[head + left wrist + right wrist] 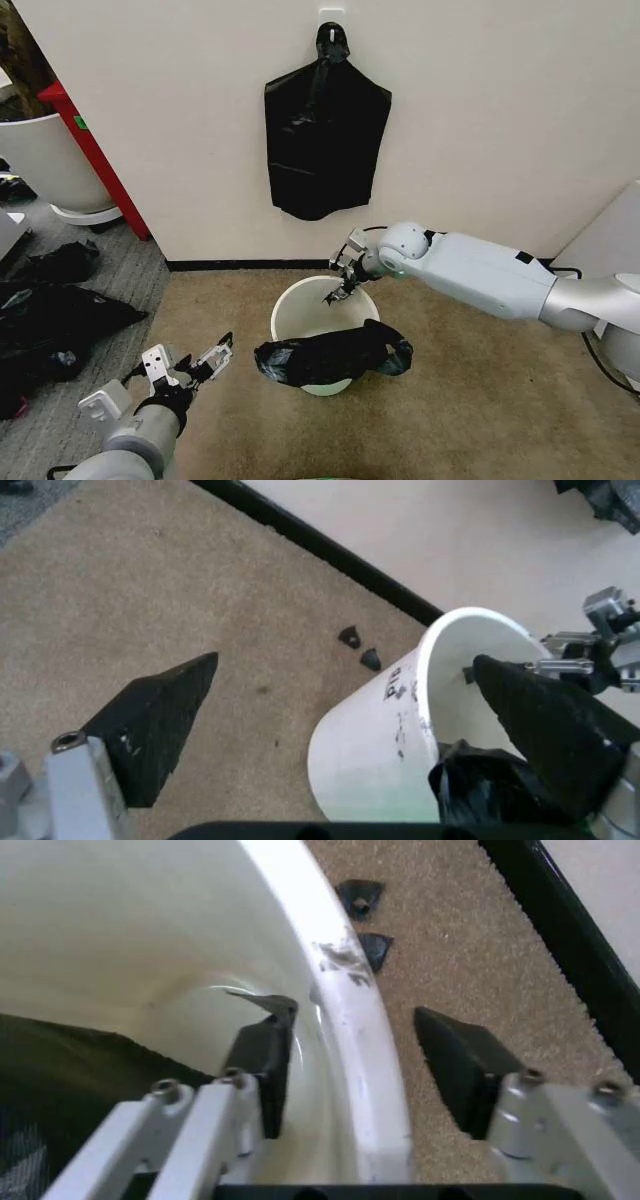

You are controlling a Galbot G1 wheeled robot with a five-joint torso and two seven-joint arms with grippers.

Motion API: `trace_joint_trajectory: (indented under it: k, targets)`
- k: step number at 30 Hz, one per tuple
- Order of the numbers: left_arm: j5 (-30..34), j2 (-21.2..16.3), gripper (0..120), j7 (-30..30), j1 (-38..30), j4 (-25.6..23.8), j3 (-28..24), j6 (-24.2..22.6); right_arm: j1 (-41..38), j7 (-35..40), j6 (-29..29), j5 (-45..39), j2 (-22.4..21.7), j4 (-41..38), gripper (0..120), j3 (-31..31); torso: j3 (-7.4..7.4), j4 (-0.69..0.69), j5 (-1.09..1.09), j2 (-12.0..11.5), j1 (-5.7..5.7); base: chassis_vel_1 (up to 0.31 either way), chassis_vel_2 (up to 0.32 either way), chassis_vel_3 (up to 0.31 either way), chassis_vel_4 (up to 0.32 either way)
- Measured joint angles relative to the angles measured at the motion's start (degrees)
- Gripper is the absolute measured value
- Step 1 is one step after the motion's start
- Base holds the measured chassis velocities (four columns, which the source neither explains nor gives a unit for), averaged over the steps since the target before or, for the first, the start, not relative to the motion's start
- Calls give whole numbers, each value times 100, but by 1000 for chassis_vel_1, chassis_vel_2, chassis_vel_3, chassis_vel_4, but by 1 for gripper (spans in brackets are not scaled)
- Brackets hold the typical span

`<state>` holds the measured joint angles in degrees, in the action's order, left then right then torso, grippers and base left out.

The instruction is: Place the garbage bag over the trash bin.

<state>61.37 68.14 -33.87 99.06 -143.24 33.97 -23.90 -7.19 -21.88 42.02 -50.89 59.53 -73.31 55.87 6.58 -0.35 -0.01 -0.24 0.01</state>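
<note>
one garbage bag (335, 357), thin, limp and slippery, lies bunched on the trash bin (300, 305) near rim; best pinched at its loose edge. right gripper (343, 282) straddles the far rim, jaws spread; left gripper (190, 366) beside bin, spread.

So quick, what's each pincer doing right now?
Left pincer: open, holding nothing, raised beside the trash bin.
Right pincer: open, straddling the bin's far rim, one finger inside, one outside.
</note>
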Motion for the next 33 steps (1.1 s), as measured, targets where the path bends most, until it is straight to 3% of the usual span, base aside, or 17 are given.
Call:
trace_joint_trajectory:
  k: [9,13,19,25,33]
  targets:
    - [-22,17,100,38,-10,0,1,72,34,192,0,-189,1,-19,7,-3,0,0,0,0,0,0,0,0,0]
    - [-28,14,100,58,-29,0,-26,89,41,355,4,-363,-44,-125,0,-3,1,1,0,0,0,0,0,0,0]
    - [-54,18,100,100,-36,0,-48,116,125,697,9,-614,-172,-337,0,-85,1,1,1,0,0,0,0,0,0]
    - [-90,18,100,178,-54,0,-83,208,292,1826,8,-1439,-425,-711,0,-412,2,2,2,0,0,0,0,0,0]
    - [-11,-34,100,339,-58,0,-12,492,625,2490,7,-1847,-744,-1084,0,-730,2,1,3,0,0,0,0,0,0]
